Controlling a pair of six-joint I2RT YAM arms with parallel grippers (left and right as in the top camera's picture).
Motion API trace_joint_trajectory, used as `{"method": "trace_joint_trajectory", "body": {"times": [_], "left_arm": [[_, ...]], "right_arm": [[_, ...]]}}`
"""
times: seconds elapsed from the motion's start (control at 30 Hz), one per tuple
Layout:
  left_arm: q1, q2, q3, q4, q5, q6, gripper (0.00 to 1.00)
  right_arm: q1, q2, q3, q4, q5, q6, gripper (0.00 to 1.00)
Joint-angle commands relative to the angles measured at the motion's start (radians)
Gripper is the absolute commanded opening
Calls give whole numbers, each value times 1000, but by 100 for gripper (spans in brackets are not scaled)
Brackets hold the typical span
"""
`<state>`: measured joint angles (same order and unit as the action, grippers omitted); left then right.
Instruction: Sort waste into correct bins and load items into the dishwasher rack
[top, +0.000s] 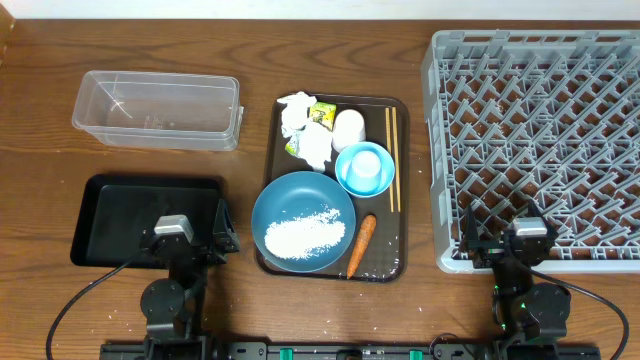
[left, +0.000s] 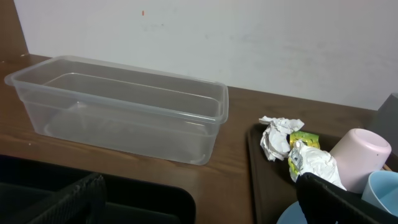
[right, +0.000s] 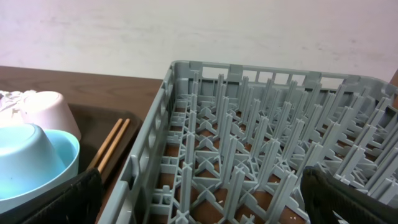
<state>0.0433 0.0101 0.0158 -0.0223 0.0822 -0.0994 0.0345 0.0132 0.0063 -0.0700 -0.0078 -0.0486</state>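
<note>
On the brown serving tray (top: 284, 262) a dark-blue plate (top: 290, 200) carries white rice (top: 303, 235), and an orange carrot (top: 361, 245) lies beside it. Behind are crumpled napkins (top: 312, 146), a green-yellow wrapper (top: 322, 110), a whitish-pink cup (top: 348, 127), a light-blue bowl (top: 348, 178) with a small cup (top: 367, 164) in it, and chopsticks (top: 391, 158). The clear container (top: 155, 108) and black tray (top: 130, 215) are at the left, the grey rack (top: 540, 140) at the right. My left gripper (left: 202, 208) is open over the black tray's right edge. My right gripper (right: 202, 205) is open over the rack's front left corner.
The serving tray lies between the bins and the rack. A white wall (left: 249, 37) stands behind the table. A few loose rice grains dot the wood near the front edge (top: 235, 300).
</note>
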Motion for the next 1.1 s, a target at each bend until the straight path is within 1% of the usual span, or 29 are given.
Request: {"method": "trace_joint_trajectory", "body": {"times": [0.0, 0.4, 0.43, 0.47, 0.53, 0.57, 0.63, 0.7, 0.77, 0.83, 0.87, 0.93, 1.0, 1.07], "left_arm": [[3, -6, -12, -41, 11, 17, 100], [3, -6, -12, -41, 11, 17, 100], [3, -6, -11, -35, 31, -4, 100], [3, -6, -11, -28, 76, -46, 100], [3, -6, -11, -21, 272, -237, 100], [3, -5, -11, -21, 393, -349, 100], [3, -5, -11, -22, 681, -569, 100], [3, -5, -11, -22, 821, -671, 100], [3, -5, -11, -22, 879, -712, 100], [3, -5, -11, -19, 953, -721, 100], [3, -5, -11, 0, 967, -753, 100], [3, -5, -11, 100, 1015, -897, 100], [3, -5, -10, 306, 1068, -1040, 100], [3, -5, 2, 563, 1103, -1148, 100]], "right_arm": [[8, 0, -1, -4, 0, -12, 99], [8, 0, -1, -4, 0, -12, 99], [8, 0, -1, -5, 0, -12, 99], [8, 0, -1, -4, 0, -12, 99], [8, 0, -1, -5, 0, -12, 99], [8, 0, -1, -4, 0, -13, 99], [8, 0, -1, -4, 0, -12, 99], [8, 0, -1, -4, 0, -13, 99], [8, 0, -1, -4, 0, -13, 99], [8, 0, -1, -4, 0, -13, 99], [8, 0, -1, -4, 0, -12, 99], [8, 0, -1, -4, 0, -13, 99], [8, 0, -1, -4, 0, -12, 99], [8, 0, -1, -4, 0, -12, 99]]}}
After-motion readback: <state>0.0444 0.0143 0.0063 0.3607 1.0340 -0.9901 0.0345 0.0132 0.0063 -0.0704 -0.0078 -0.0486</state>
